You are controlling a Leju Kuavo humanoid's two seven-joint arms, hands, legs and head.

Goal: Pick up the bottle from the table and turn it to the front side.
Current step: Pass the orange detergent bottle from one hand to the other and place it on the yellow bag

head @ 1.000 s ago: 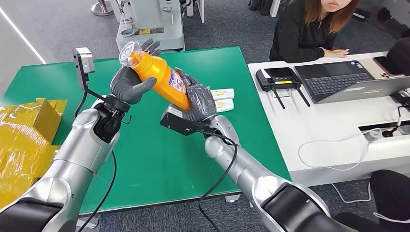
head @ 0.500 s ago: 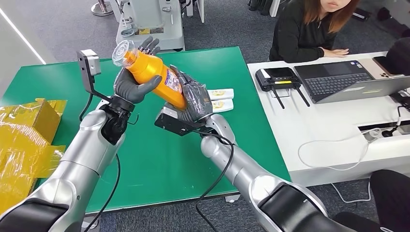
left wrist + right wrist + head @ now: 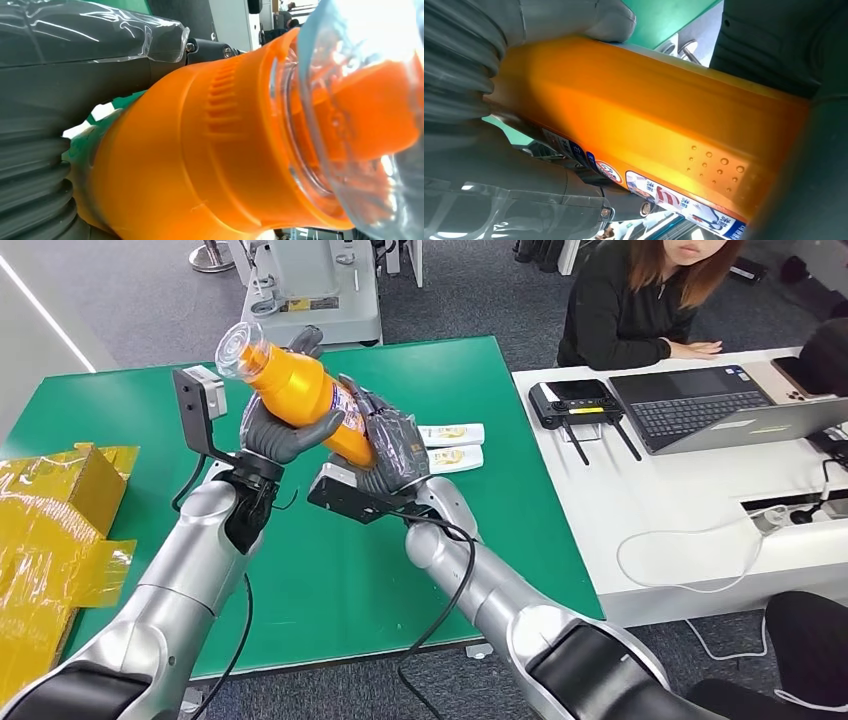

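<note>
- The right hand holds the orange bottle (image 3: 305, 400) in the air above the far middle of the green tabletop (image 3: 330, 570), tilted, with its clear cap (image 3: 232, 340) pointing up and to the far left.
- Left hand (image 3: 285, 430) is open around the upper body just below the neck; right hand (image 3: 395, 450) clasps the lower end, over part of the label (image 3: 350, 408).
- Rigid plastic like this should not give under the fingers, but its smooth, glossy skin looks slippery, so a firm wrap around the body seems wiser than a pinch.
- Judging by its fullness of colour it may be filled and fairly heavy.
- Best hold for turning is probably the body; the clear cap looks thin and could pop off.
- Two small bottles (image 3: 452, 445) lie near the tabletop's far right edge.
</note>
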